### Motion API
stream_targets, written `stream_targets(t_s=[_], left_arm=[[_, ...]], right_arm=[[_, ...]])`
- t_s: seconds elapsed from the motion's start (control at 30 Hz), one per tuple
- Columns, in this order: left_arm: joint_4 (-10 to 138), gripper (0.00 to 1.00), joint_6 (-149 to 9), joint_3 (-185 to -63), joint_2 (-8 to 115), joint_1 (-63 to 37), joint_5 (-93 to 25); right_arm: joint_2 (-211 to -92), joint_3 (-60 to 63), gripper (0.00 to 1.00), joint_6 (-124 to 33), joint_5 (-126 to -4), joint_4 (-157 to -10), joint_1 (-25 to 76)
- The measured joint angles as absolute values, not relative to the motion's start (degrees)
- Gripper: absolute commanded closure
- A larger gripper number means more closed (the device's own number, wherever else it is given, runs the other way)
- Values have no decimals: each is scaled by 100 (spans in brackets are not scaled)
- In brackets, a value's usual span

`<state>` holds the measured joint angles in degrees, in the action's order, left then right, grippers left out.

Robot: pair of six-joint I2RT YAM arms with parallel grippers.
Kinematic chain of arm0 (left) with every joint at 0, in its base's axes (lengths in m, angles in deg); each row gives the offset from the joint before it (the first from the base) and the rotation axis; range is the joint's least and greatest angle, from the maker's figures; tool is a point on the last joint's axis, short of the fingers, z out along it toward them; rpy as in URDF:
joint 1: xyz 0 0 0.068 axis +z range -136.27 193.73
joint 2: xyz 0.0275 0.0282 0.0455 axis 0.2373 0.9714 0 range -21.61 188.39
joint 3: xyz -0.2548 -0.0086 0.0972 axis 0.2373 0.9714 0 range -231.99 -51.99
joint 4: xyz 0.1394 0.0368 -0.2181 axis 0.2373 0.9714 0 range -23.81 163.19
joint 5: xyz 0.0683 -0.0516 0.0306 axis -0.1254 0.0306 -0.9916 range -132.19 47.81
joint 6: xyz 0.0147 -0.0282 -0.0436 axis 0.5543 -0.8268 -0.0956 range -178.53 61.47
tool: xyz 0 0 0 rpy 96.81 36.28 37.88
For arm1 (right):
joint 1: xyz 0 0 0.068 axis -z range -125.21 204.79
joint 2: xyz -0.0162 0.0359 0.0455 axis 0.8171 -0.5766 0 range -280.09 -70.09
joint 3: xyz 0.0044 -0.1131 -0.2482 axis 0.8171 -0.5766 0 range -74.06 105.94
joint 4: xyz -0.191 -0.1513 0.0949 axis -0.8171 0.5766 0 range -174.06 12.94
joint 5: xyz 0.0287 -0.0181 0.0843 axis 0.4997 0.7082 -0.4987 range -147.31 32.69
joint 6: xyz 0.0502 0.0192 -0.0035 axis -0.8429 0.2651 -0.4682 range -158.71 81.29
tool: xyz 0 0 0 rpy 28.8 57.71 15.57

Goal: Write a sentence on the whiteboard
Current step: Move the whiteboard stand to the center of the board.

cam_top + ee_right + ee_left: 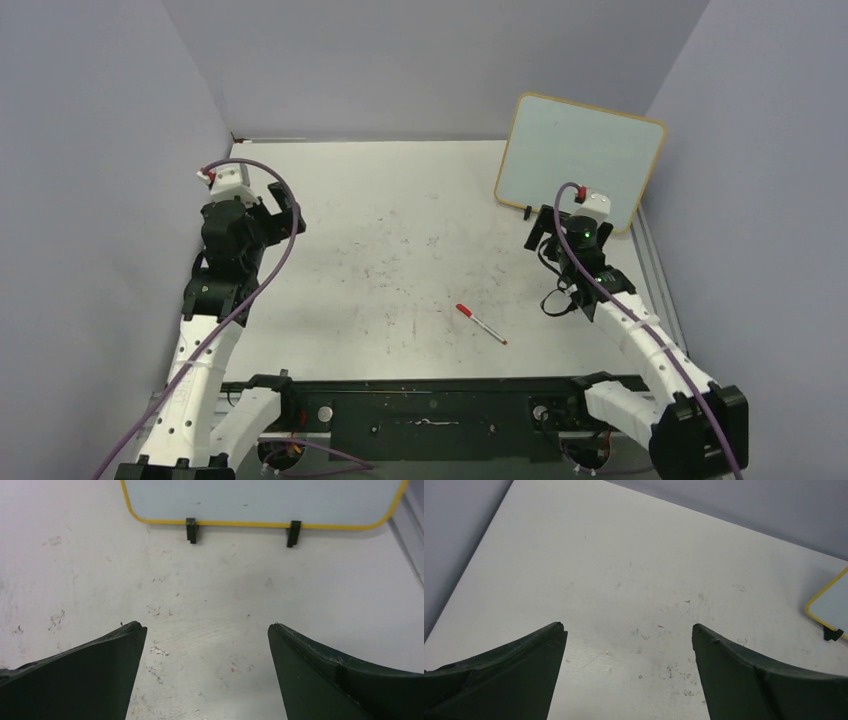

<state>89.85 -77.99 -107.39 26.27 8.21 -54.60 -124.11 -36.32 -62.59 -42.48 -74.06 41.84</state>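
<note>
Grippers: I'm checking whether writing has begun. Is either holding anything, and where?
Nothing held: left gripper and right gripper are open; the marker lies on the table.

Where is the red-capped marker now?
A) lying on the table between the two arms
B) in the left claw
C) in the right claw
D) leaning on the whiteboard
A: the marker lies on the table, while the left claw and the right claw are open and empty.
</note>
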Motion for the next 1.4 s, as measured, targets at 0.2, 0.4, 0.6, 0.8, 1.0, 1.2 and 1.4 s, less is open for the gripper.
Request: stream_targets(t_s=[0.2,0.4,0.6,0.8,1.0,1.2,1.4], left_arm=[[8821,4,-7709,-10368,2784,812,-5086],[8797,4,-7607,-10138,2651,742,-4988],[8775,4,-7587,-10118,2657,716,-4885],[8664,4,-7567,-10099,2679,661,-4520],[8600,4,-7526,-10077,2686,624,-4256],[8535,4,-7495,-10062,2686,611,-4022],[8513,4,-7482,-10051,2694,561,-3888]], right_arm=[[-13875,-3234,13,-6418,-4438,-7583,3703],[-15097,-2972,28,-6622,-4512,-8084,3727],[-16177,-2524,35,-6643,-4632,-8724,3839],[-16824,-2386,42,-6643,-4510,-9423,3955],[-17446,-2233,50,-6643,-4506,-9845,4204],[-17755,-2039,58,-6571,-4464,-10018,4313],[-18124,-1637,60,-6486,-4458,-10123,4326]])
